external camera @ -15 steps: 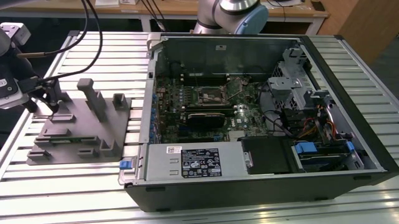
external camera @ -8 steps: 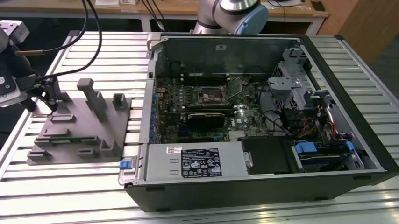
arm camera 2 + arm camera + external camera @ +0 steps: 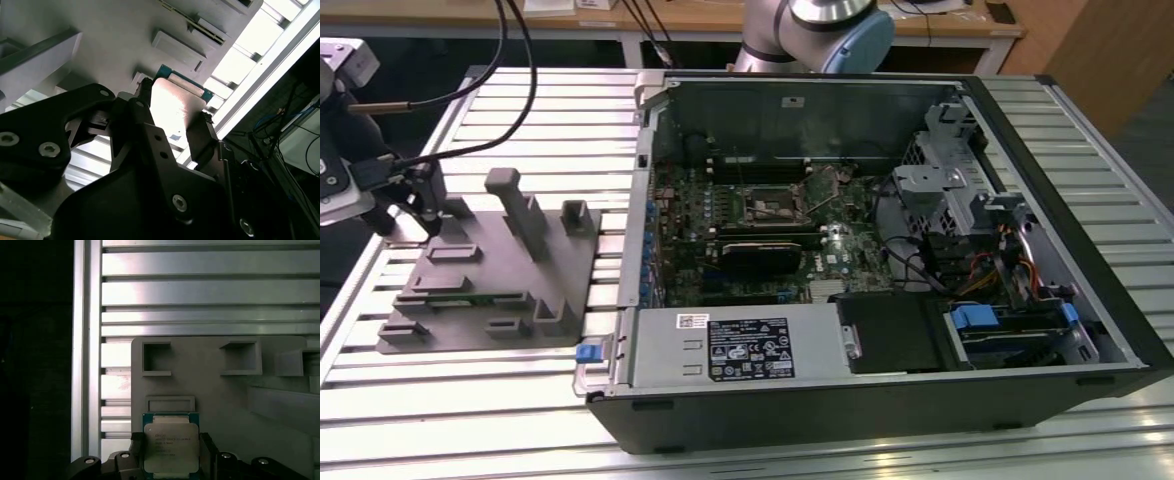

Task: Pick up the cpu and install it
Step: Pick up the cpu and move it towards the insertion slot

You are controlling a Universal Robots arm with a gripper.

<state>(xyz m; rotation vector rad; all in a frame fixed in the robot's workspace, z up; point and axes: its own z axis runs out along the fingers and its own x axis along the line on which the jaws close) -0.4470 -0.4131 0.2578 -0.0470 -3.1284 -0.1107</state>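
The cpu (image 3: 171,445) sat between the jaws, which were clamped on two of its opposite sides, its pale metal top facing the first wrist camera and a green rim showing round it; in the second wrist view the same chip (image 3: 175,107) showed bright between the two black jaw tips. Whether it was resting on the grey tray (image 3: 220,400) or raised just off it could not be told. It lay near one corner of the tray, close to the tray edge that ran along the desk's edge, with a shallow rectangular recess (image 3: 170,404) just beside it and two square pockets (image 3: 156,359) farther in. The tray stood on the slatted metal desk (image 3: 200,290), toward the exterior view's left (image 3: 480,285). Well apart, toward the exterior view's right, an open computer case (image 3: 774,110) lay on the desk, its square socket frame (image 3: 774,207) near the middle of the board
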